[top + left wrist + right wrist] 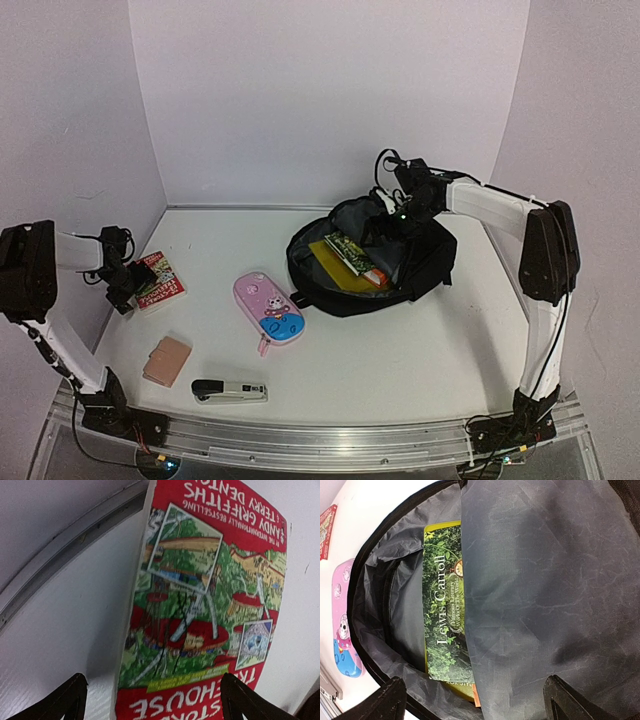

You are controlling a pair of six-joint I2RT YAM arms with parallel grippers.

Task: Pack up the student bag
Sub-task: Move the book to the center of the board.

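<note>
Packing under way: two books in, four things out on the table [400,350].

The student bag [432,262] lies unzipped right of centre, a green book [445,625] on a yellow book [330,262] inside its grey lining. The right gripper [475,700] hovers over the mouth, jaws spread wide, empty. The left gripper [155,702] is wide open too, fingers either side of the red book [200,605], nothing clamped. Waiting: pink pencil case [268,308], tan wallet [167,360], stapler [230,390]. By my read, under half done.
</note>
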